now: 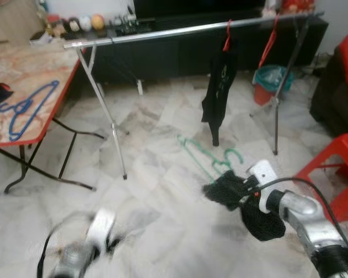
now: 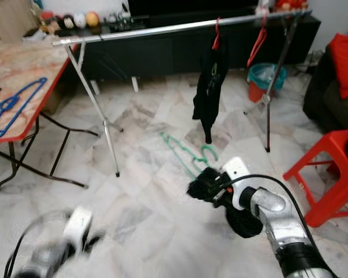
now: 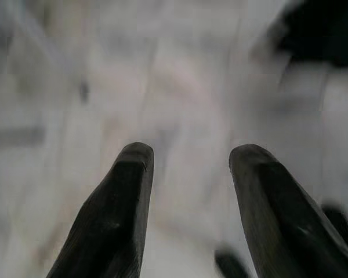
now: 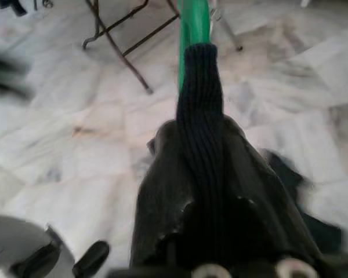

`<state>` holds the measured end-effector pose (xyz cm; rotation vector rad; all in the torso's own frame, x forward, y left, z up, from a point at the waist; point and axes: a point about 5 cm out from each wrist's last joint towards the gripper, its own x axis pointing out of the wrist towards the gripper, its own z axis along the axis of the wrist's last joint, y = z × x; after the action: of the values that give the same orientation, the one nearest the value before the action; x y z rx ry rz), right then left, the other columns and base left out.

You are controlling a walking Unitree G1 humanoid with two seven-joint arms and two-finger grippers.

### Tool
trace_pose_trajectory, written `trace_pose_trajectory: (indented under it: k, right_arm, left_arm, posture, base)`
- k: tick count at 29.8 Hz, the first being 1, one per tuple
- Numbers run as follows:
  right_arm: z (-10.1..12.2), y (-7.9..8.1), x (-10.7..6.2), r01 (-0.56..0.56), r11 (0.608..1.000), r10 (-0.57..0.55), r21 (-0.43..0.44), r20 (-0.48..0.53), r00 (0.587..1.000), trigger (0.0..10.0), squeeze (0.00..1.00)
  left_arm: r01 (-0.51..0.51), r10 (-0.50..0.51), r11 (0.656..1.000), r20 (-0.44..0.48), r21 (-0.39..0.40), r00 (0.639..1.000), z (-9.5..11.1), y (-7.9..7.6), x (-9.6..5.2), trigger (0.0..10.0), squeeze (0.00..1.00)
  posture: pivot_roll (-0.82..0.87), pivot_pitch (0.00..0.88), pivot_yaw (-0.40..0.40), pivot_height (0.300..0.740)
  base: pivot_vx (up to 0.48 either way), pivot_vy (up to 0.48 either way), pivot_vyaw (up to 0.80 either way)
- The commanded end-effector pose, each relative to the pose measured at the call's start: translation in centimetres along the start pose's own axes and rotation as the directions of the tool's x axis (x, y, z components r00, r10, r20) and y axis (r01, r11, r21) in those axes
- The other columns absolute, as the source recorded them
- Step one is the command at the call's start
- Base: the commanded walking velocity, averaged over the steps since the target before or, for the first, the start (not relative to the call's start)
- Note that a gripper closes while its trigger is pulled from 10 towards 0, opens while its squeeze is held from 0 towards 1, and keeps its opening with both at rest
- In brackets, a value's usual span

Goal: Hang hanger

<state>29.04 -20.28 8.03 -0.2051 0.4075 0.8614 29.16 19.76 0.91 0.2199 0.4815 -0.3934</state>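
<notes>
- Nearest the camera, low on the robot's left, the left gripper [image 3: 188, 174] hangs blurred over the pale marble-tiled floor [image 1: 162, 197]; its two black fingers stand wide apart with nothing between them.
- On the right, the right gripper [image 2: 211, 186] is held out at mid-height, its jaws closed on the green plastic hanger [image 2: 188, 152] together with a fold of black ribbed knit cloth [image 4: 200, 116]. More of that dark cloth bunches around and below the fingers.
- Beyond the fingertips the green hanger runs forward and away, its hook end nearest the gripper; whether its far end rests on the floor cannot be told.
- Further off stands the long silver metal clothes rail [image 1: 191, 29] on crossed legs. A red hanger carrying a black garment [image 1: 219, 87] hangs near its middle; a second, bare red hanger [image 1: 269, 40] hangs towards the right end.
- At the left stands a folding table with a marbled top and red edge [image 1: 29, 75], with a blue plastic hanger [image 1: 26, 107] lying on it.
- At the right, a red plastic stool [image 1: 336, 168]; behind the rail, a teal bin [image 1: 272, 78] and a dark low cabinet [image 1: 162, 52].
- Judgement: the garment is still being put on the green hanger; hanging is not yet done. Next move calls for bringing the left gripper over to the garment and hanger, to help get the garment onto the hanger's bare end.
</notes>
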Motion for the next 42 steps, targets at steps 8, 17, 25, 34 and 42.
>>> trace_pose_trajectory:
  k: [8,17,25,34,42]
  right_arm:
    - [2.0,0.1,-0.7,-0.193,0.968,0.18,-0.157,-0.092,0.979,10.0,0.0]
    - [4.7,2.0,0.6,-0.346,0.926,0.349,-0.15,-0.008,0.937,10.0,0.0]
    - [5.8,4.7,2.1,-0.452,0.879,0.462,-0.149,0.038,0.886,10.0,0.0]
    - [8.4,6.9,2.7,-0.548,0.819,0.568,-0.169,0.103,0.816,10.0,0.0]
    - [8.2,5.9,1.9,-0.573,0.786,0.584,-0.234,-0.023,0.811,10.0,0.0]
  left_arm:
    - [0.183,-0.188,0.982,0.177,0.042,0.966,5.2,-0.5,0.9,10.0,0.0]
    - [0.451,-0.453,0.891,0.099,0.046,0.886,4.2,-2.0,-0.1,10.0,0.0]
    - [0.61,-0.61,0.792,0.086,0.029,0.788,4.0,-3.2,-1.2,10.0,0.0]
    - [0.46,-0.464,0.886,0.083,0.06,0.882,3.9,-2.4,-0.5,10.0,0.0]
    - [0.465,-0.465,0.884,-0.005,0.044,0.885,1.6,-2.8,-0.9,10.0,0.0]
  posture:
    - [-0.05,0.026,0.051,0.74]
    - [-0.04,0.013,0.05,0.74]
    - [-0.03,0.005,0.046,0.74]
    - [-0.03,0.0,0.044,0.74]
    - [-0.03,0.01,0.035,0.74]
  base:
    - [0.0,0.0,0.0]
    - [0.0,0.0,0.0]
    - [0.0,0.0,0.0]
    - [0.0,0.0,0.0]
    - [0.0,0.0,0.0]
